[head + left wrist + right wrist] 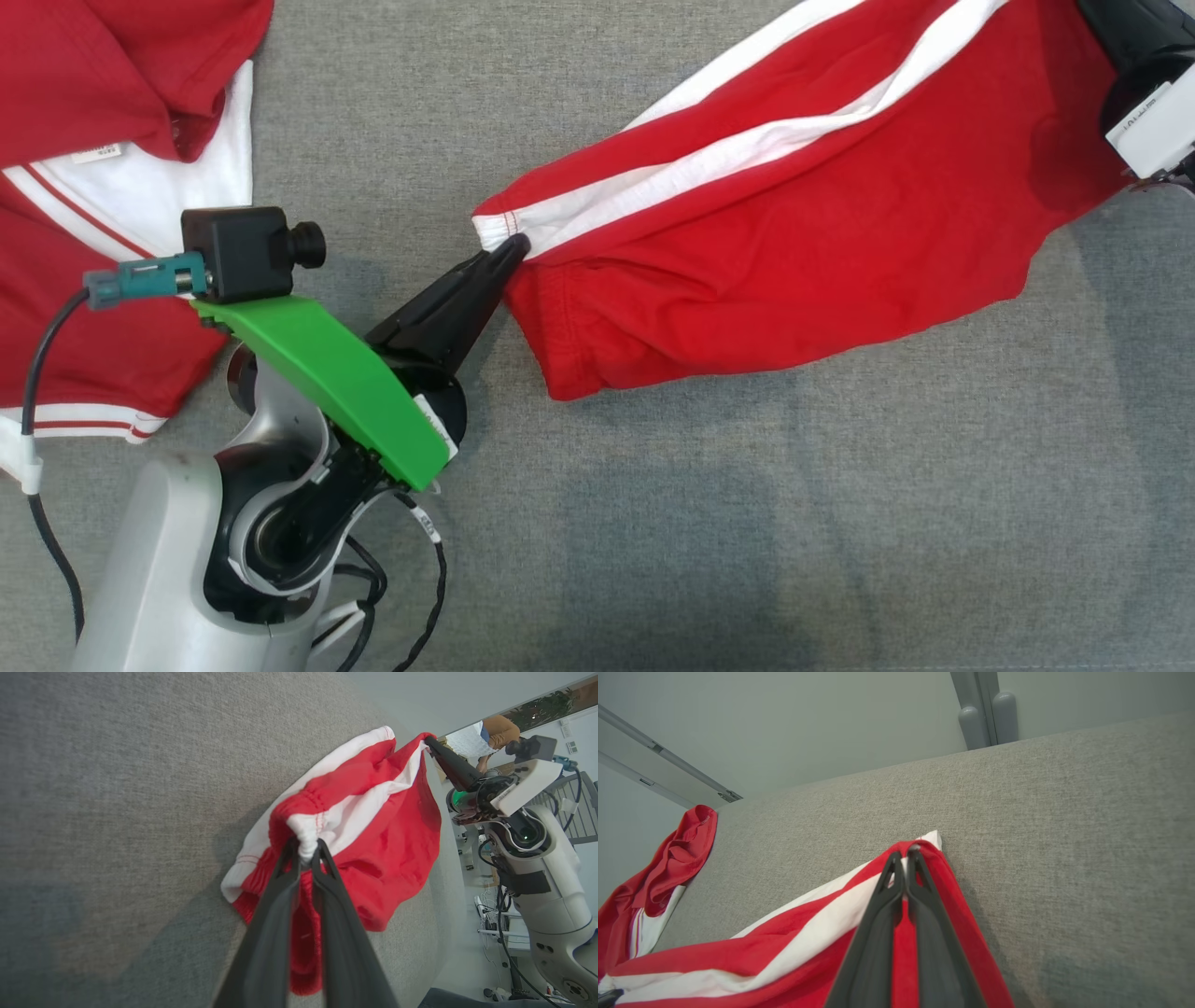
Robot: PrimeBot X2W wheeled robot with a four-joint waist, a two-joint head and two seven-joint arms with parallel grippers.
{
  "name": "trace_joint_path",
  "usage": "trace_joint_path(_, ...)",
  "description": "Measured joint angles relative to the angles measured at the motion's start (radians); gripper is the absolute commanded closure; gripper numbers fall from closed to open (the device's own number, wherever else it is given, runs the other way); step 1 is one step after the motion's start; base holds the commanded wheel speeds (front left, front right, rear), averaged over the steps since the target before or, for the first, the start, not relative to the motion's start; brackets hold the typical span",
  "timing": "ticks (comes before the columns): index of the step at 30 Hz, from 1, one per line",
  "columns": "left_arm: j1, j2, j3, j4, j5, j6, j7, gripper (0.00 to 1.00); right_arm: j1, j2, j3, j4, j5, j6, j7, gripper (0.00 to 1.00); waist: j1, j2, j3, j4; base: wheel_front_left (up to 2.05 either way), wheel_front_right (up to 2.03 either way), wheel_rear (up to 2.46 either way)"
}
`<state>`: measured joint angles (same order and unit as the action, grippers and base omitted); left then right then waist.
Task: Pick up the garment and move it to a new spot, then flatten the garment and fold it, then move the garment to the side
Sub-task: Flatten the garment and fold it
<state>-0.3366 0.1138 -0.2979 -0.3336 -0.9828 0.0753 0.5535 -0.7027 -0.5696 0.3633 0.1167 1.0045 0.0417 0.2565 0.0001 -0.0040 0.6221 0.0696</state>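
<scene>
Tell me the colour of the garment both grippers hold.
The garment is red with two white stripes along it; clearest in the head view.

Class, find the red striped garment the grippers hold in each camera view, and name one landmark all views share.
Head view: red garment stretches from centre to upper right.
Left wrist view: garment bunched at centre.
Right wrist view: garment lower left to centre.
Shared landmark: grey fabric surface.
</scene>
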Motion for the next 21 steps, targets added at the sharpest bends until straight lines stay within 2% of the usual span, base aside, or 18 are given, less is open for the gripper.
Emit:
trace_joint_path(8, -0.003, -0.003, 0.01, 0.015, 0.0, 0.009, 0.0, 1.0, -0.056, 0.017, 0.036, 0.082, -0.036, 0.0, 0.019, 1.0, 0.0, 0.0, 0.001, 0.015, 0.0, 0.0, 0.0)
trace_joint_path(11, -0.003, -0.005, 0.011, 0.024, 0.0, 0.013, -0.001, 0.71, -0.072, 0.025, 0.037, 0.108, -0.046, 0.0, 0.019, 1.0, 0.0, 0.0, 0.0, 0.019, 0.0, 0.0, 0.0)
trace_joint_path(12, -0.003, -0.006, 0.011, 0.027, 0.0, 0.013, -0.002, 0.59, -0.076, 0.027, 0.038, 0.116, -0.053, 0.0, 0.016, 0.69, -0.0001, 0.0, -0.001, 0.021, 0.0, 0.0, 0.0)
trace_joint_path(13, -0.003, -0.006, 0.012, 0.028, 0.0, 0.013, -0.004, 0.36, -0.079, 0.029, 0.039, 0.122, -0.063, 0.0, 0.014, 0.42, 0.0, 0.0, -0.002, 0.022, 0.0, 0.0, 0.0)
trace_joint_path(14, -0.003, -0.006, 0.013, 0.028, 0.0, 0.013, -0.007, 0.18, -0.082, 0.031, 0.04, 0.128, -0.068, 0.0, 0.012, 0.0, 0.0, 0.0, -0.003, 0.023, 0.0, 0.0, 0.0)
trace_joint_path(15, -0.003, -0.006, 0.013, 0.029, 0.0, 0.013, -0.01, 0.05, -0.087, 0.033, 0.042, 0.135, -0.073, 0.0, 0.012, 0.0, 0.0, 0.0, -0.003, 0.023, 0.0, 0.0, 0.0)
trace_joint_path(16, -0.003, -0.006, 0.013, 0.03, 0.0, 0.013, -0.01, 0.0, -0.091, 0.035, 0.044, 0.141, -0.074, 0.0, 0.01, 0.0, 0.0, 0.0, -0.004, 0.024, 0.0, 0.0, 0.0)
trace_joint_path(21, -0.003, -0.004, 0.012, 0.044, 0.011, 0.014, -0.015, 0.0, -0.093, 0.051, 0.059, 0.184, -0.089, 0.004, -0.019, 0.0, 0.0, 0.0, -0.014, 0.023, 0.0, 0.0, 0.0)
